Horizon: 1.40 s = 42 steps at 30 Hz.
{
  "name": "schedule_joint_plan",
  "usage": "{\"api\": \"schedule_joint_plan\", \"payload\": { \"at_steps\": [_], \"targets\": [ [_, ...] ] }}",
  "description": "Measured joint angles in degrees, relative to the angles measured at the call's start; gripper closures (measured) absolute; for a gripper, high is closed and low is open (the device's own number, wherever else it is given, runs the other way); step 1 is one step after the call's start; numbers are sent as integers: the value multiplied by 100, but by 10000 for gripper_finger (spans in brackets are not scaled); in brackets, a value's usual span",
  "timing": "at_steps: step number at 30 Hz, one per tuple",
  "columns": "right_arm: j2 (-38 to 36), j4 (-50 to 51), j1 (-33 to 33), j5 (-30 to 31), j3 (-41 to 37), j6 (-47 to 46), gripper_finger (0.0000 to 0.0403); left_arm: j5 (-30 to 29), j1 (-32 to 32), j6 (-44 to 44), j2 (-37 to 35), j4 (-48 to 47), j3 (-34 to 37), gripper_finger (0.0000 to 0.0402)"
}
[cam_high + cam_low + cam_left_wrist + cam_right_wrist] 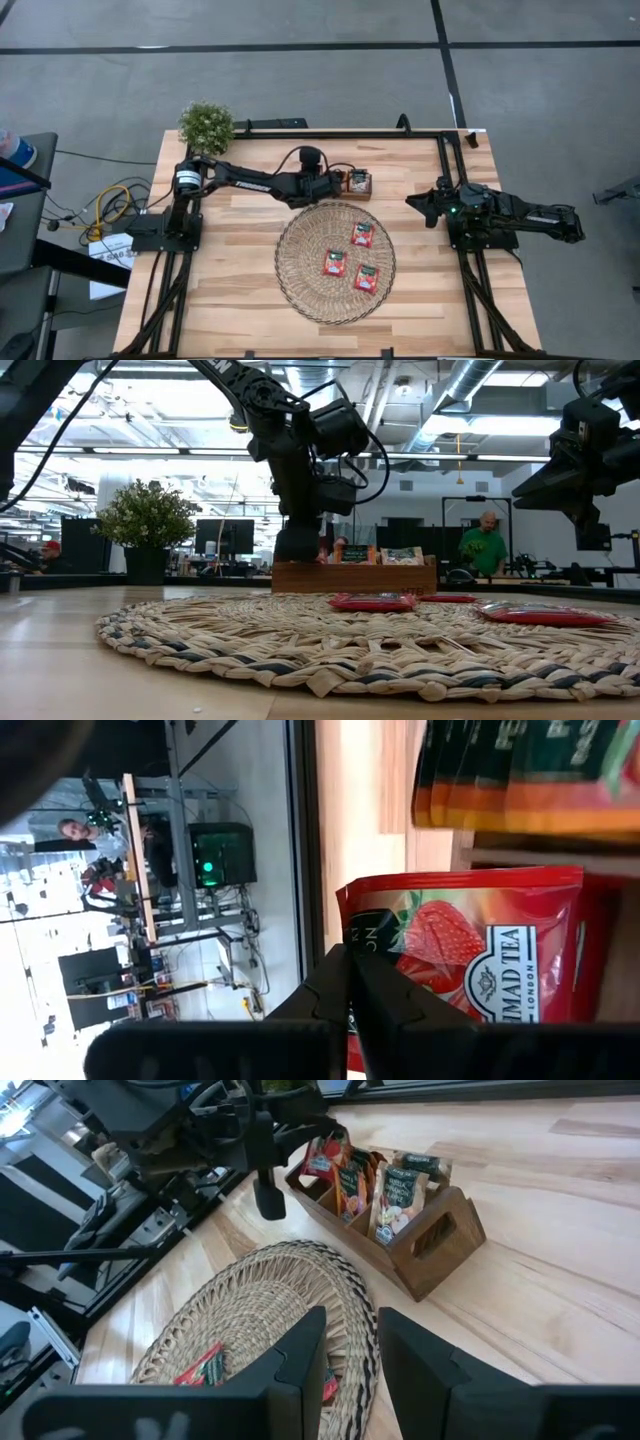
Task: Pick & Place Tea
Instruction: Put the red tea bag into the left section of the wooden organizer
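The brown wooden tray stands at the back middle of the table with tea sachets upright in its slots. My left gripper reaches to the tray's left end and is shut on a red sachet there. Three more red sachets lie flat on the round woven mat in front of the tray. My right gripper hangs open at the table's right side, well clear of tray and mat, with nothing between its fingers. My left gripper pinches the red sachet by one edge between its two shut fingers. The fingers come from the table's left, slanting downward. The sachet stands on edge at the tray's end slot; whether it is lifted clear of the slot I cannot tell.
A small potted plant stands at the table's far left corner. Black frame rails run along the back and both sides. Cables lie off the left edge. Bare wood lies right of the tray and mat.
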<state>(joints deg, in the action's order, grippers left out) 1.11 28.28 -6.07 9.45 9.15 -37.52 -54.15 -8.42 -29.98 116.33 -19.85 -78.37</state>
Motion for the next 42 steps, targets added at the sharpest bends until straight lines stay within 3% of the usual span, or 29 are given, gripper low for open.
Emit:
{"api": "schedule_joint_plan", "payload": {
  "at_steps": [27, 42],
  "targets": [
    [1, 1, 2, 3, 0, 43, 316, 37, -68, 0, -2, -18, 0, 401],
    [1, 1, 1, 2, 0, 46, 316, -4, -16, -4, -2, -18, 0, 329]
  ]
}}
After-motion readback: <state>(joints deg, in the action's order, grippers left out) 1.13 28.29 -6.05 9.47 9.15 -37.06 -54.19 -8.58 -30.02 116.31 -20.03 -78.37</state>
